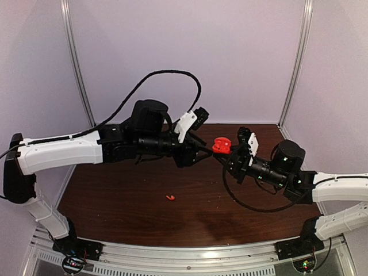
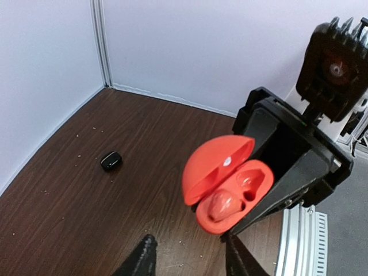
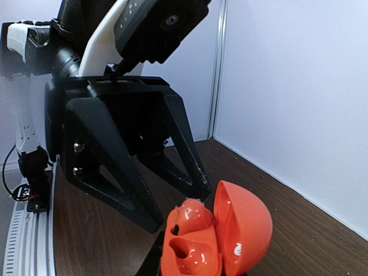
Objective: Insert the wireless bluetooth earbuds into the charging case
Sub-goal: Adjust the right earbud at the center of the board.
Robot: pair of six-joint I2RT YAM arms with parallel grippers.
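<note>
Right claw clenched on the charging case, lid open, sockets tilted toward the left claw so we can load them. That claw, released and empty, hangs just before the case; one red earbud looks seated, while the other earbud lies farther off on the table.

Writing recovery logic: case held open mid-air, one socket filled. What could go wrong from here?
Case hangs tilted in the right end effector; the red bud inside may slip out. Left end effector is open beside the lid and could knock it. Other bud lies away on the table; a fumbled pick could flick it.
</note>
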